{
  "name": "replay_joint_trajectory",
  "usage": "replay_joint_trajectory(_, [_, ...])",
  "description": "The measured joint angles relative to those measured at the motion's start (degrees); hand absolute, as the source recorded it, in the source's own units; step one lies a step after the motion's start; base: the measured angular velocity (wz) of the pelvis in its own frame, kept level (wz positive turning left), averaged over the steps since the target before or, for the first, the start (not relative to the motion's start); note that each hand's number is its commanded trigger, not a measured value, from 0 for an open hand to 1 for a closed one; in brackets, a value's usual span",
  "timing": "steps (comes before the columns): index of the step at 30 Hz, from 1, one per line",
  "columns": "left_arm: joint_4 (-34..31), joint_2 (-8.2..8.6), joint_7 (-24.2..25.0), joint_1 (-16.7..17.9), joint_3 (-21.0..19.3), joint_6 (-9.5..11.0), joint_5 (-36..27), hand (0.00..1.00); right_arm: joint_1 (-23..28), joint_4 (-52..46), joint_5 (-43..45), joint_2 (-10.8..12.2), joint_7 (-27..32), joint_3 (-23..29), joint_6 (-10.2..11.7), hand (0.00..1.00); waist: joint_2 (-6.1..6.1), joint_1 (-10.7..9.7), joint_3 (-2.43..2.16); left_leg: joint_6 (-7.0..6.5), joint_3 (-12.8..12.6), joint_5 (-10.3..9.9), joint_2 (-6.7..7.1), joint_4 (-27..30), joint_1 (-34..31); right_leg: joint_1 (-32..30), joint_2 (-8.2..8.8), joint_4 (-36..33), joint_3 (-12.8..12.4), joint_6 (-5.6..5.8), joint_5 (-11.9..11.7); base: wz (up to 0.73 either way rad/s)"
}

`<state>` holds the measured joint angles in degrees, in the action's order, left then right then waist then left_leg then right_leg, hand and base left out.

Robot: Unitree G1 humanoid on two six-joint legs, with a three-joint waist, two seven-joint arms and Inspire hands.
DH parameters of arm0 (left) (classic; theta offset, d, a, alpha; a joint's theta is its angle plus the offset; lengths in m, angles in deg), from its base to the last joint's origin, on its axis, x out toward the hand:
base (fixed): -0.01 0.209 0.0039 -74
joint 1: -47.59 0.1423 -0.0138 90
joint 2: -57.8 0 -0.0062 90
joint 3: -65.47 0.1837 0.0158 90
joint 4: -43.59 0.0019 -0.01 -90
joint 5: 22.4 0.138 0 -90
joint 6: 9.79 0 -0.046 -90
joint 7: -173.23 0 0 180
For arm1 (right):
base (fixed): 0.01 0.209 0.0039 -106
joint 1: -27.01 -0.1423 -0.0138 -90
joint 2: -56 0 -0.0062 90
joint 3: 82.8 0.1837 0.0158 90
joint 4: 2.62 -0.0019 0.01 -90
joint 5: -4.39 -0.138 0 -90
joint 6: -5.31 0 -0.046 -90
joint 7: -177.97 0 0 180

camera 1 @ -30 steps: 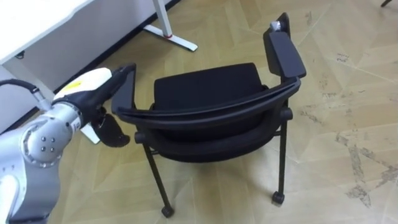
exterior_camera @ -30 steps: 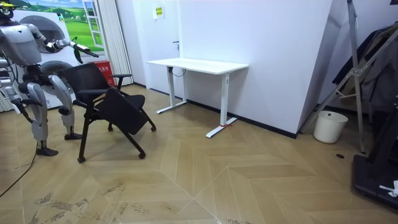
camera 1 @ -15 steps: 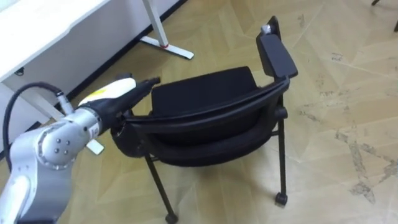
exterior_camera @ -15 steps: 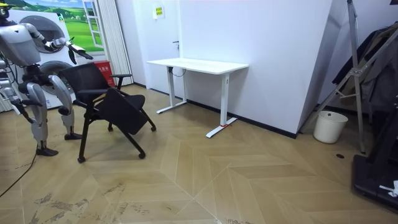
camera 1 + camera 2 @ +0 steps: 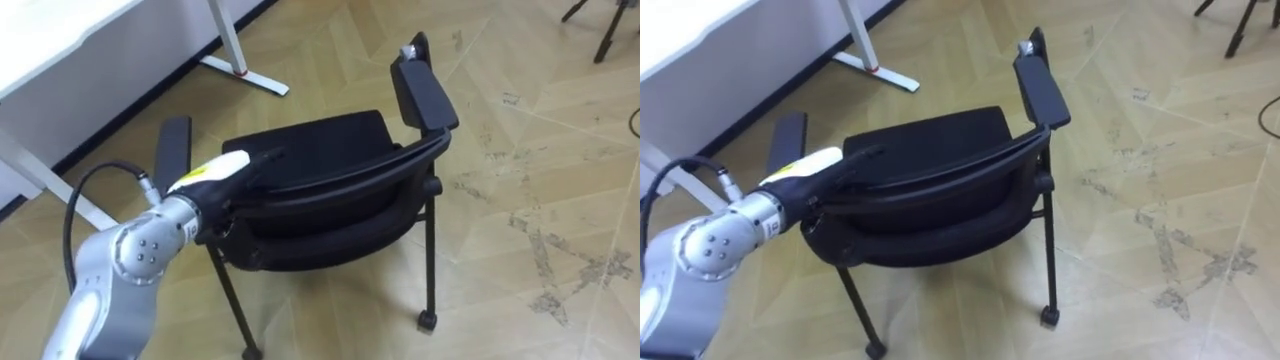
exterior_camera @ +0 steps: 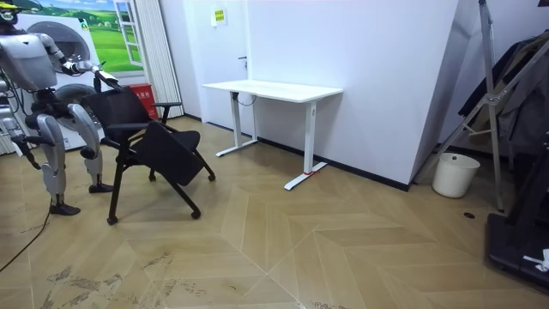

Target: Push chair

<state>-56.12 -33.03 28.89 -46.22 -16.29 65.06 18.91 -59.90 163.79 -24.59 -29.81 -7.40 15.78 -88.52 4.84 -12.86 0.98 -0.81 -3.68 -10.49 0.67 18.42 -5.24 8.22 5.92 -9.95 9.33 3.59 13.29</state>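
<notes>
A black chair with armrests and castors stands on the wood floor just in front of me, its backrest towards me and its seat facing the white desk. My left hand lies on the top rim of the backrest near its left end, the fingers straight and pointing along the rim. In the room view I stand upright behind the chair with my left hand at its back, and my right hand hangs low by my side.
The desk's foot lies on the floor beyond the chair's left armrest. The desk stands against the white wall. A white bin and a metal stand are far off at the room view's right.
My left hand has moved from beside the chair's left armrest and come onto the backrest's top rim. The eye view has shifted a little; the chair stays put in the room view.
</notes>
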Motion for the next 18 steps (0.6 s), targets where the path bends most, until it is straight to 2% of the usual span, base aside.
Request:
replay_joint_trajectory(2, [1.60, 0.25, -1.02, 0.00, 0.11, 0.23, -0.27, 0.00, 0.44, -0.89, -0.02, -0.06, 0.30, -0.03, 0.02, 0.00, 0.28, -0.40, -0.21, 0.00, -0.11, 0.00, 0.01, -0.41, 0.11, -0.01, 0.00, 0.00, -0.27, 0.00, 0.00, -0.05])
replay_joint_trajectory(3, [2.88, 0.35, -1.73, 0.00, 0.17, 0.31, -0.41, 0.00, 0.31, -0.91, -0.01, -0.12, 0.37, -0.03, 0.02, 0.00, 0.68, -0.71, -0.50, 0.01, -0.37, 0.02, -0.01, -0.65, 0.41, 0.04, 0.00, -0.03, -0.58, 0.00, 0.00, -0.11])
replay_joint_trajectory(5, [4.39, 0.38, -2.63, 0.00, 0.17, 0.33, -0.54, 0.00, 0.23, -0.94, -0.01, 0.08, 0.34, -0.10, 0.02, 0.00, 0.87, -1.03, -0.62, 0.11, -0.74, 0.09, -0.10, -1.07, 1.16, 0.43, 0.00, -0.01, -0.92, 0.00, 0.00, -0.11])
replay_joint_trajectory(9, [5.86, 0.42, -4.53, 0.04, 0.16, 0.86, -0.62, 0.00, 0.39, -0.94, 0.00, 0.27, 0.40, -0.09, 0.01, 0.00, 0.35, -1.21, -0.33, 0.23, -1.20, 0.28, -0.12, -1.71, 2.12, 0.84, 0.02, 0.17, -1.48, 0.00, 0.00, -0.06])
replay_joint_trajectory(12, [7.57, 0.42, -6.99, 0.03, 0.13, 2.74, -0.67, 0.00, 0.39, -0.89, 0.01, 0.51, 0.46, -0.08, 0.03, 0.00, -0.33, -1.13, 0.04, 0.23, -1.47, 0.28, -0.12, -1.77, 2.34, 0.86, 0.03, 0.37, -1.91, 0.00, 0.00, -0.05])
replay_joint_trajectory(18, [13.60, 0.45, -12.99, -0.66, -0.11, 6.55, -0.44, 0.00, 0.33, -0.76, 0.44, 0.44, 0.85, 1.04, 0.04, 0.00, -0.28, -1.24, -0.03, 0.26, -2.43, 0.26, -0.22, -2.20, 2.81, 0.86, -0.02, 1.11, -3.24, -0.02, 0.00, -0.08])
